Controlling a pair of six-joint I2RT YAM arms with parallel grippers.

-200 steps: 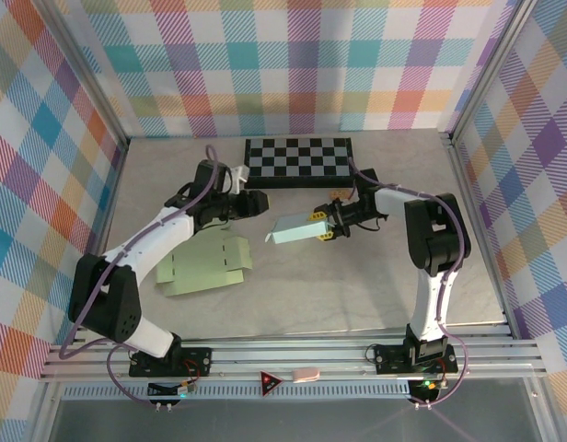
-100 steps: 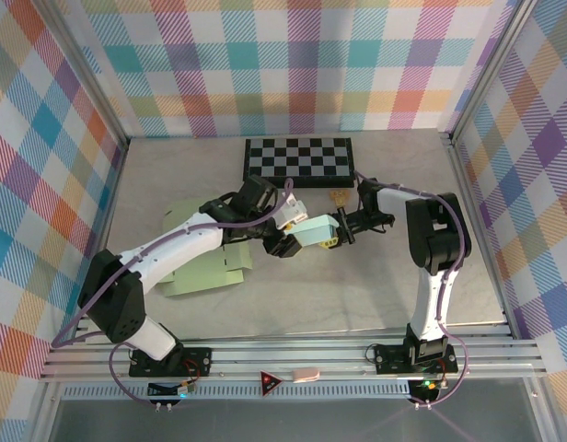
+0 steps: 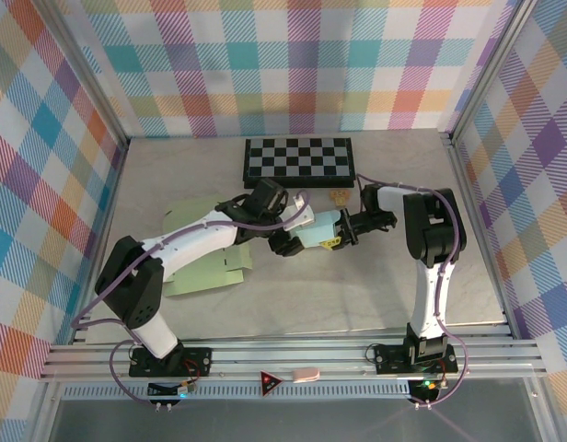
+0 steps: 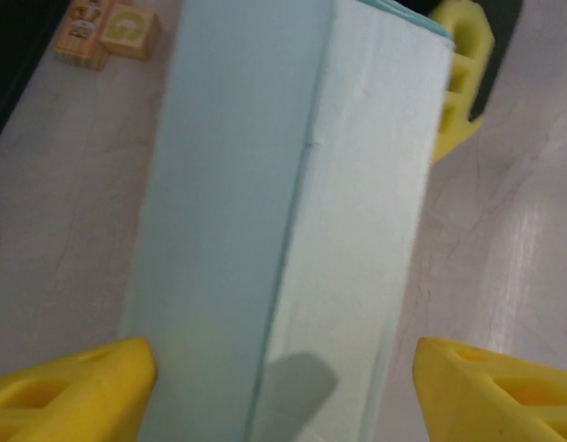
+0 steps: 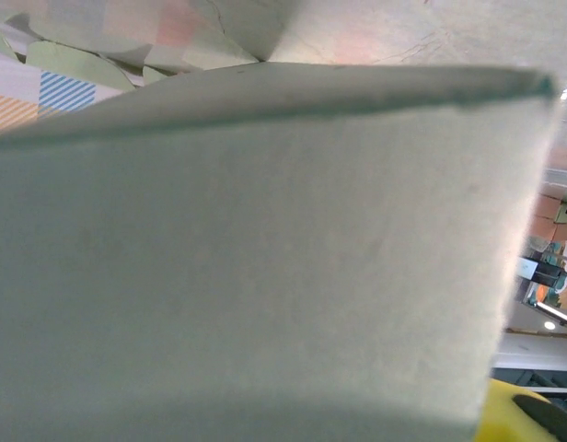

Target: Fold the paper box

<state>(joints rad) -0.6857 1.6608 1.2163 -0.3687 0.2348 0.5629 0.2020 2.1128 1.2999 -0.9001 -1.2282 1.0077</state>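
Paper box (image 3: 318, 230): up over mid-desk (image 3: 394, 285), clamped at its 3 o'clock end by right gripper (image 3: 339, 236) for steadying. Left gripper (image 4: 283, 373) at 9 o'clock, spread wide astride it, probably lining up a squeeze.

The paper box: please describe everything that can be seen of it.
The paper box looks like pale blue-green matte card, folded into a long, flat-sided sleeve with one sharp crease running along its length. It is mid-table, held up off the surface. The right gripper clamps one end, and the left gripper straddles the other with open jaws.
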